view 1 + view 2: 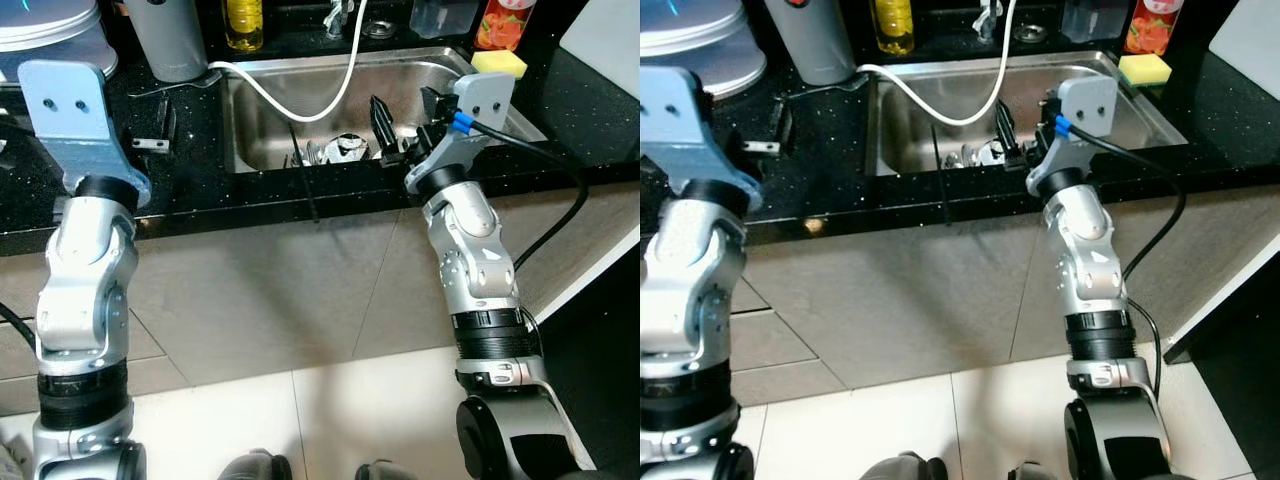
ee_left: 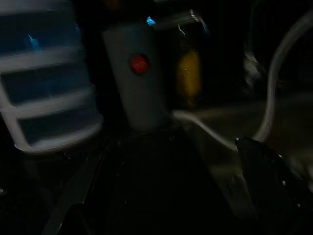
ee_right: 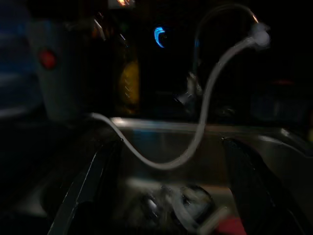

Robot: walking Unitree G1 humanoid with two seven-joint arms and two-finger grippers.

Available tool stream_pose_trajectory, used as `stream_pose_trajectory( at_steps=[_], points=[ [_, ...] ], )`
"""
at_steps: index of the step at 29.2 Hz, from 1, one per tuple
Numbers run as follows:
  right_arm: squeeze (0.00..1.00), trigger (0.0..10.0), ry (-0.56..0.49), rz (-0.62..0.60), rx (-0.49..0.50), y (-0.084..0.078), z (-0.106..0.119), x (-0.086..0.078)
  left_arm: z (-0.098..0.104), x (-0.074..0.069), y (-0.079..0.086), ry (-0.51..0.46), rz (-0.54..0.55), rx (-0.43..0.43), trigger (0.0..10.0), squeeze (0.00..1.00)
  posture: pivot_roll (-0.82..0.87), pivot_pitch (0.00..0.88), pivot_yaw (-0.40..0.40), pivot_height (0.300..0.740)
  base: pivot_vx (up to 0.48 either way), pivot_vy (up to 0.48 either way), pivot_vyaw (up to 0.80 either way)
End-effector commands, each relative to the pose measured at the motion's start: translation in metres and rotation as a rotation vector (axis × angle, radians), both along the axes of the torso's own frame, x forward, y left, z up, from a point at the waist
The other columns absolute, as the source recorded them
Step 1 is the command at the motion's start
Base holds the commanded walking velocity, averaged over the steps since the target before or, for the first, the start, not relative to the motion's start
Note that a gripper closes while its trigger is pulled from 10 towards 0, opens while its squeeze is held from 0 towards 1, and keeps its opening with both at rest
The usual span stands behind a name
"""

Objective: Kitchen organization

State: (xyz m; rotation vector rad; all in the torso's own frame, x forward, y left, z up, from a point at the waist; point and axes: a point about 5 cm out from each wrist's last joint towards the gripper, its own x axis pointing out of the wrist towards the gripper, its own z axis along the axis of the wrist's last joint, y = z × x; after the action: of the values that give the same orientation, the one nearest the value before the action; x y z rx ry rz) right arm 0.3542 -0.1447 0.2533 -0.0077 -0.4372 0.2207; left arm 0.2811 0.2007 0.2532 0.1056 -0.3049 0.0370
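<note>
A steel sink (image 1: 262, 105) is set in the black counter (image 1: 190, 175). Cutlery and crumpled shiny items (image 1: 335, 150) lie on its floor. My right gripper (image 1: 390, 140) hovers over the sink's front right edge, pointing in, open and empty. The right wrist view has its fingers (image 3: 90, 183) spread wide over the cutlery (image 3: 188, 203). My left gripper (image 1: 163, 125) is held over the counter left of the sink, open, with nothing between its fingers (image 2: 266, 176). It points toward a grey canister (image 2: 139, 78) with a red button.
A white hose (image 1: 300, 105) loops from the tap over the sink to the counter by the grey canister. A thin black stick (image 1: 303, 175) lies across the sink's front rim. At the back stand a yellow bottle (image 1: 243, 22), a yellow sponge (image 1: 499, 63), a red packet (image 1: 497, 25) and stacked white containers (image 1: 55, 35).
</note>
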Motion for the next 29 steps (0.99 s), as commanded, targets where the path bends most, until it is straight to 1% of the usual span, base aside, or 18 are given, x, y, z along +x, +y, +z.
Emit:
stream_pose_trajectory(
  at_steps=[1,4,6,9,11,18,29],
  points=[
    [0.0,10.0,0.027,-0.024,0.002,-0.003,-0.009,0.0,-0.006,-0.008,-0.001,0.017,-0.019,0.038,10.0,0.0,0.06,0.053,0.035,0.74,0.0,0.0,0.0],
    [0.0,10.0,0.029,-0.046,0.017,-0.006,-0.009,0.0,-0.01,-0.011,-0.004,0.033,-0.017,0.044,10.0,0.0,0.07,0.052,0.037,0.74,0.0,0.0,0.0],
    [0.0,10.0,0.026,-0.049,0.018,-0.006,-0.009,0.001,-0.008,-0.009,-0.007,0.023,-0.025,0.04,10.0,0.0,0.07,0.051,0.038,0.74,0.0,0.0,0.0],
    [0.0,10.0,0.012,-0.043,0.012,-0.003,-0.006,0.001,-0.003,-0.004,-0.016,-0.002,-0.065,0.051,10.0,0.0,0.06,0.048,0.041,0.74,0.08,0.0,0.0],
    [0.0,10.0,0.01,-0.042,0.012,-0.003,-0.006,0.002,-0.003,-0.004,-0.016,-0.004,-0.069,0.053,10.0,0.0,0.06,0.048,0.041,0.74,0.24,0.0,0.0],
    [0.0,10.0,0.006,-0.045,0.014,-0.002,-0.005,0.002,-0.004,-0.003,-0.02,0.002,-0.079,0.057,10.0,0.0,0.06,0.048,0.046,0.74,0.472,0.0,0.0],
    [0.0,10.0,0.001,-0.043,0.017,-0.002,-0.005,0.001,-0.004,-0.002,-0.018,0.0,-0.077,0.063,10.0,0.0,0.06,0.049,0.047,0.74,0.472,0.0,0.0]
  ],
)
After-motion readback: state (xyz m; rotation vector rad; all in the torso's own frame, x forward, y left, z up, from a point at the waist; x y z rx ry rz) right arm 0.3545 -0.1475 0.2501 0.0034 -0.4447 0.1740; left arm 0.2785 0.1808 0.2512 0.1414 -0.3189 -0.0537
